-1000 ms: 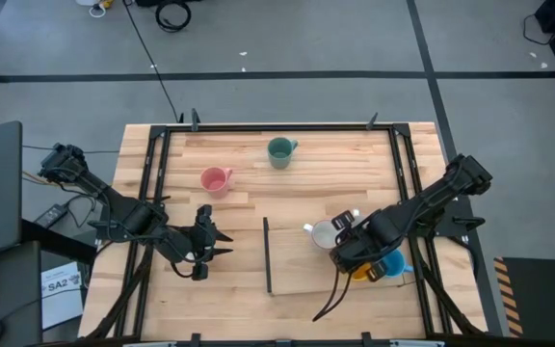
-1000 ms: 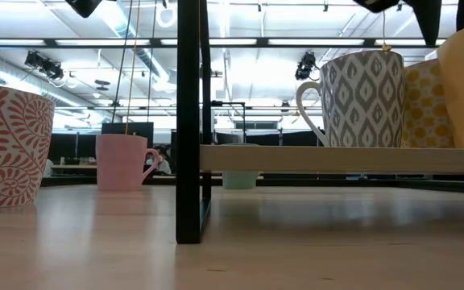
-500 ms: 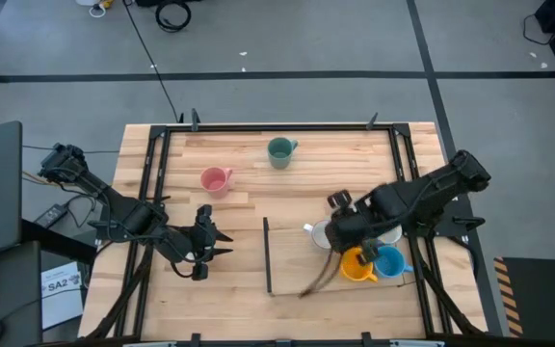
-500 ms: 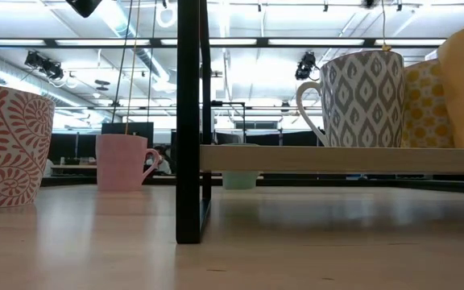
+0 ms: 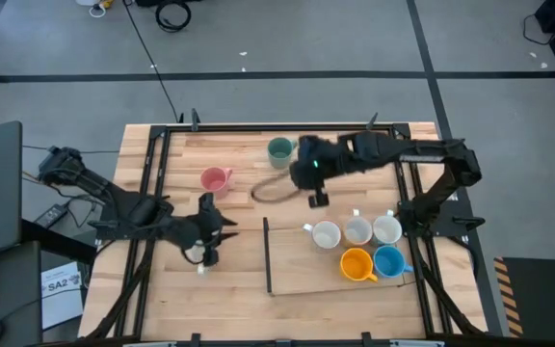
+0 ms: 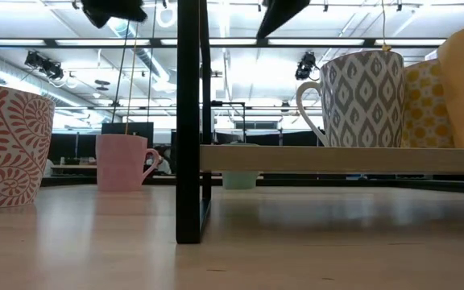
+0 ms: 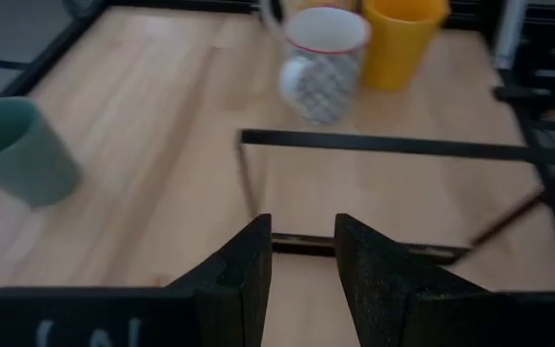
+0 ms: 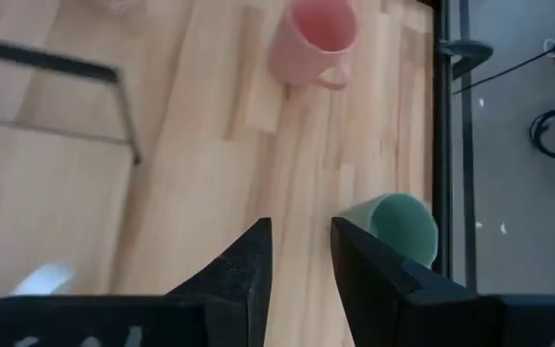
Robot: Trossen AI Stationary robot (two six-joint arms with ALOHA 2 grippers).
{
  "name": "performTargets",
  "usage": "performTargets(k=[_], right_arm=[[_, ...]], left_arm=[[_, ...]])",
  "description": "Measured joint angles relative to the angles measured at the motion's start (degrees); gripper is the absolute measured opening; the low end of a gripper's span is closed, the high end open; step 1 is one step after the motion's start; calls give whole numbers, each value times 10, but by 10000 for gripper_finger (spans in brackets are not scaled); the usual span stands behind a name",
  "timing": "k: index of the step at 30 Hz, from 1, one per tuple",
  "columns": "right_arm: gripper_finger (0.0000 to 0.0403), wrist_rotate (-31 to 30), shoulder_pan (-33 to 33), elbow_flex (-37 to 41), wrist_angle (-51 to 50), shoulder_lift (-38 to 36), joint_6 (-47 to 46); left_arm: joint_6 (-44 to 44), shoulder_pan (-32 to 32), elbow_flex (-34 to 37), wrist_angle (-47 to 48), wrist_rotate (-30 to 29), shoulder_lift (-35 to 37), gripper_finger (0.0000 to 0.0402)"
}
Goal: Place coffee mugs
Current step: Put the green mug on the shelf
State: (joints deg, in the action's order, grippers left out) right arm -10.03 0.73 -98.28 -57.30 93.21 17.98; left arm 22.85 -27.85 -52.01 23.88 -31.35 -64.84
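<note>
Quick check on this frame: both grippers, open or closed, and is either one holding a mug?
Left gripper: open, holding nothing, over the table's left half.
Right gripper: open, holding nothing, beside the dark green mug.

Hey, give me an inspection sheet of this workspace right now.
Surface: wooden table with a black frame; low shelf board on it.
Job's things: five mugs on the shelf: three white mugs, orange mug, blue mug; pink mug and green mug on bare table.
Clutter: nothing seen.
Grippers: right tool beside the green mug, open, empty; left tool at table's left, slightly open, empty.
Cables: loops on the floor.
Surroundings: paper sheet beside table.
</note>
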Motion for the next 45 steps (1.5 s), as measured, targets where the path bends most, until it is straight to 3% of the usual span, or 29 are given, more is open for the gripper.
performTargets(k=[5, 11, 20, 28, 34, 45], right_arm=[[114, 49, 65, 0, 39, 16, 6], [114, 56, 117, 0, 57, 51, 7], [114, 69, 152, 0, 70, 126, 58], [114, 63, 168, 0, 120, 197, 66], [114, 13, 182, 0, 127, 227, 60], [114, 37, 190, 1, 122, 224, 56]], left_arm=[[-48, 52, 0, 0, 0, 0, 123], [-99, 120, 0, 0, 1, 0, 123], [-107, 200, 0, 0, 77, 0, 123], [-107, 220, 0, 0, 92, 0, 123], [-107, 220, 0, 0, 92, 0, 123], [-107, 220, 0, 0, 92, 0, 123]])
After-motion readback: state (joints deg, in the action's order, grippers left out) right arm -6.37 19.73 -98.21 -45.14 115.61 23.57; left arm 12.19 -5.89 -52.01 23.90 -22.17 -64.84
